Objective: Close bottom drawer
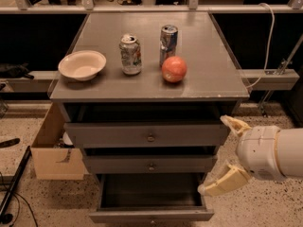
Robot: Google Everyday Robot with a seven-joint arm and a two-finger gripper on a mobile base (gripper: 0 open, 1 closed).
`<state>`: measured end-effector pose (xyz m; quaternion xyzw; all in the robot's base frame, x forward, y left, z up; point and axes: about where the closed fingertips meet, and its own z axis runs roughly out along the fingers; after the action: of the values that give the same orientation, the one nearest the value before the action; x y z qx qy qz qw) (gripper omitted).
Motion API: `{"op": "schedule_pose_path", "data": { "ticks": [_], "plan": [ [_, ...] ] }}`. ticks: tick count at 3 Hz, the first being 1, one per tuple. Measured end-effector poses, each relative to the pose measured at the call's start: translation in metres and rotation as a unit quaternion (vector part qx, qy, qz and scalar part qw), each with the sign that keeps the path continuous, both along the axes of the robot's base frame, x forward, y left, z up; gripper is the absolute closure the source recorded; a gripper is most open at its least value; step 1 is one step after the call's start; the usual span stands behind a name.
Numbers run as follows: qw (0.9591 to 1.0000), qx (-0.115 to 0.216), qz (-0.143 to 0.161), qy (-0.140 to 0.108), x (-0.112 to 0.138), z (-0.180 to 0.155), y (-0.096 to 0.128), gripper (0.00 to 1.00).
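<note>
Landmark: grey cabinet [147, 98] with three drawers; all places below are given relative to it.
Bottom drawer [123, 215]: lowest in the cabinet, pulled out toward the camera; its dark inside is exposed, and the shallow grey front with a small round knob sits at the lower frame edge.
Middle drawer [118, 164]: directly above the bottom drawer, far less extended.
Upper drawer [113, 135]: just under the cabinet top, with a dark gap above its front.
Gripper [212, 155]: at the cabinet's right front corner, level with the middle and bottom drawers.
Fingers [232, 125]: released, spread wide apart, grasping nothing; the lower one ends just beside the bottom drawer's right side.
Counter [208, 56]: the cabinet's top, carrying four items.
Bowl [82, 64]: left side of the counter.
Cans: a pale can [130, 55] at centre, a silver-blue can [168, 44] to its right.
Red fruit [174, 69]: in front of the silver-blue can.
Cardboard box [52, 162]: on the floor, left of the cabinet.
</note>
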<state>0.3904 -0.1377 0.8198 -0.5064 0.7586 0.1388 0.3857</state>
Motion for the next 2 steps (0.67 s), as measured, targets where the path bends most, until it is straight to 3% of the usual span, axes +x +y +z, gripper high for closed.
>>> {"op": "schedule_pose_path", "data": {
  "ticks": [1, 2],
  "plan": [
    [0.9996, 0.017, -0.02, 0.008, 0.001, -0.025, 0.006, 0.0],
    [0.9954, 0.05, -0.071, 0.04, -0.001, -0.089, 0.009, 0.0]
  ]
}}
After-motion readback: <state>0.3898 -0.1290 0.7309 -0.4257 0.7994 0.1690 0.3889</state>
